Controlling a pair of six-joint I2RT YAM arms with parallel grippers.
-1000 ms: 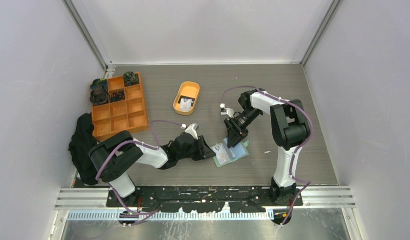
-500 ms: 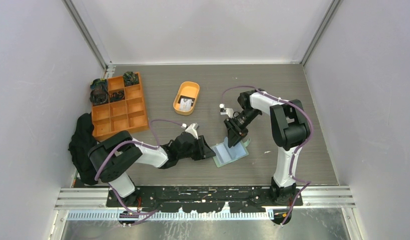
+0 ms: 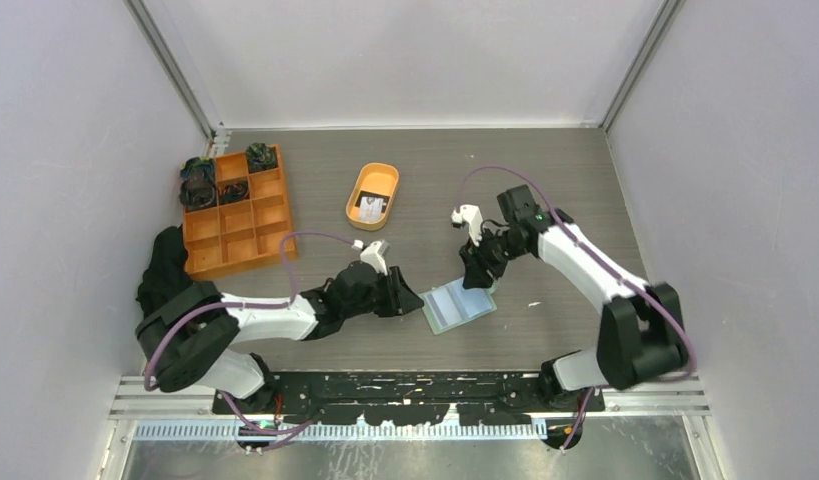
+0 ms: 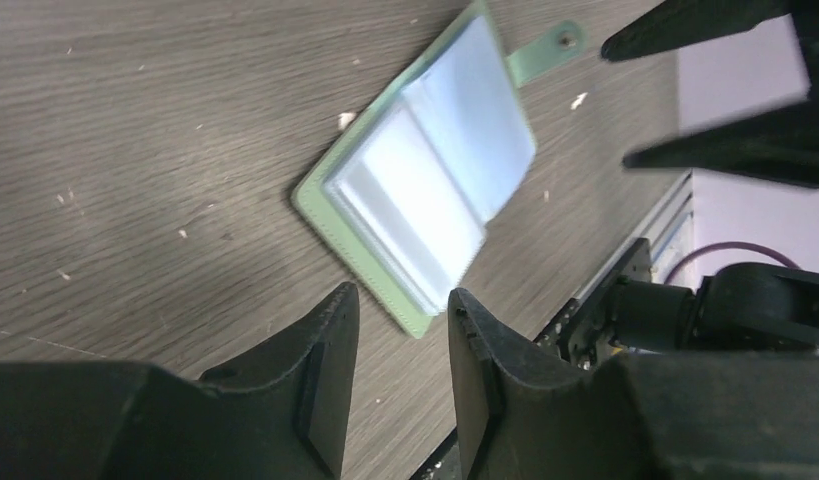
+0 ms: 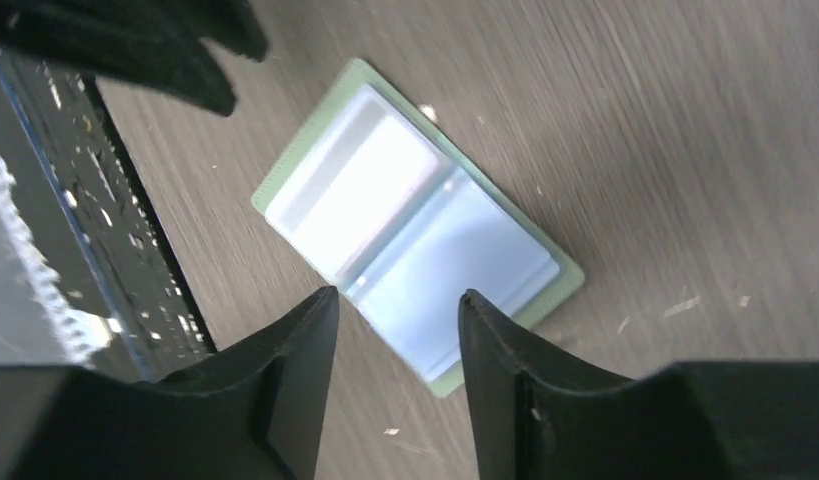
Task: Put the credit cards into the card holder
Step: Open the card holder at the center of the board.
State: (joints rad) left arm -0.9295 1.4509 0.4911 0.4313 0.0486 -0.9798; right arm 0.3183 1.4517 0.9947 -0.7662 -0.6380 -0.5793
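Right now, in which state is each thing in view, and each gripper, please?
card holder: lying open and flat, snap tab undone.
credit cards: lying in the orange oval tray.
orange oval tray: upright, holding the cards.
orange grid organiser: dark items in its far compartments.
left gripper: open, holding nothing.
right gripper: open, holding nothing.
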